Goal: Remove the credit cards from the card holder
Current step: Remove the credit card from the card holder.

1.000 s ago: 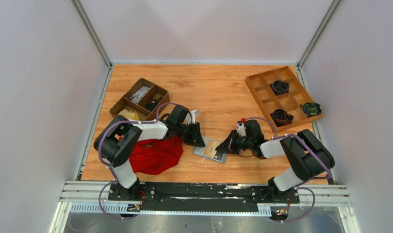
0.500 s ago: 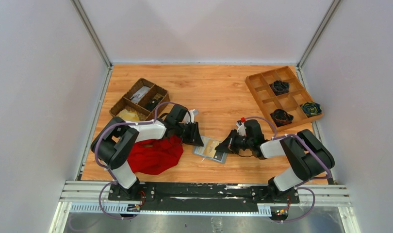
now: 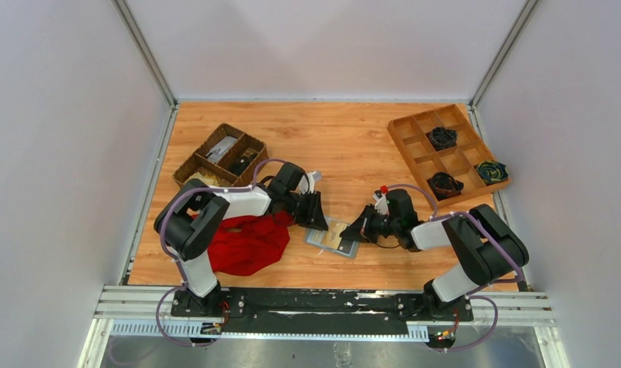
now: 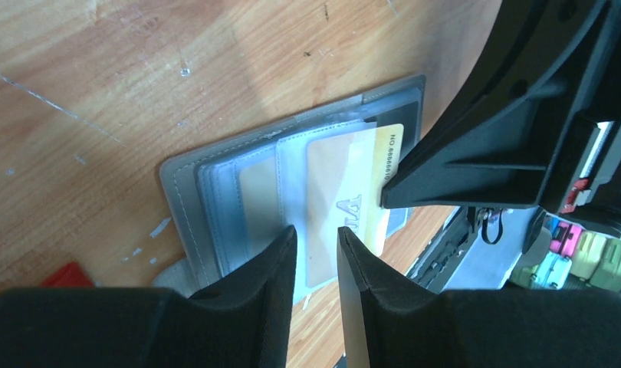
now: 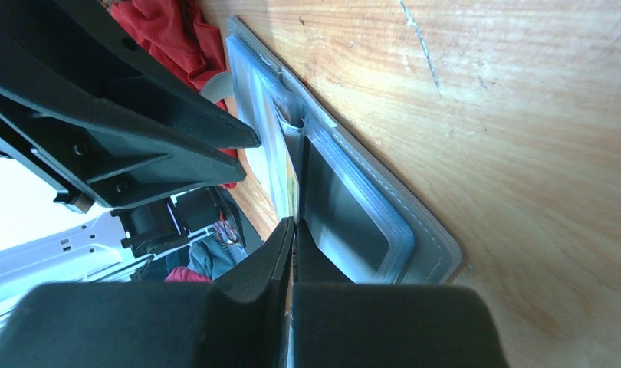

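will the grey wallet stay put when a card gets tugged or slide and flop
Likely floppy: the wallet is a thin fold of soft clear sleeves, so it should bend, not lift flat. It looks light on the smooth table, so a tug would probably drag it unless the left gripper pins it. The card looks stiff.

Plain white walls (image 3: 323, 46) enclose a wood-grain table (image 3: 346, 138), edged by a metal rail (image 3: 131, 304) in front.

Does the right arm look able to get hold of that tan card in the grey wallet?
Likely yes: the right gripper is shut on the exposed edge of the tan card poking from the grey wallet; the left gripper, opposite, is not blocking.
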Controlling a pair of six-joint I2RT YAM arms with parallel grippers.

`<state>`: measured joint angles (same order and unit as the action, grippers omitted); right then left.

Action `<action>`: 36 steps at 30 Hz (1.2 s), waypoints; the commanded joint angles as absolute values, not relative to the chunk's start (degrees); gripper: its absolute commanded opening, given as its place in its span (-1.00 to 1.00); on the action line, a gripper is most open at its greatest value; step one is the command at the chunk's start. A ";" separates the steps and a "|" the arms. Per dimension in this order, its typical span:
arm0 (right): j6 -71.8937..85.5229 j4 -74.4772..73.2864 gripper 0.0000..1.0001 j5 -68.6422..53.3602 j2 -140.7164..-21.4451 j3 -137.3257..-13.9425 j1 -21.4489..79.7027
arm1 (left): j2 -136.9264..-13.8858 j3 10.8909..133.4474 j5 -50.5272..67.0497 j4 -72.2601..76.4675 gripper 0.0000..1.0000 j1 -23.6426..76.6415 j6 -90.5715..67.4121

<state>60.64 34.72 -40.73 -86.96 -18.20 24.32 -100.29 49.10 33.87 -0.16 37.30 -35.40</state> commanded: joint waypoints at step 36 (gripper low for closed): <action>47.78 4.50 -0.99 -37.63 -63.25 -17.29 17.40 | -99.16 48.25 27.45 -2.75 -0.39 36.81 -36.49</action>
